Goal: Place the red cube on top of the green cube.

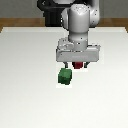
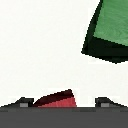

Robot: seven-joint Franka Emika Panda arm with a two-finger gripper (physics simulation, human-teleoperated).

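Claw (image 1: 77, 65) hangs low beneath the white Panda arm (image 1: 80, 22), its two fingers open around the red cube (image 1: 78, 64), which sits between them on the white surface (image 1: 30, 75). On the wrist view the red cube (image 2: 58, 99) shows partly between the fingertips (image 2: 22, 102). Nearer the camera and toward the exterior view's left, the green cube (image 1: 64, 76) rests on the surface, close beside the claw but apart from the red cube.

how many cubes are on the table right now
2. The red cube sits between the gripper fingers, under the arm. The green cube lies just in front of it, toward the exterior view's left. No others show, though the arm could hide one.
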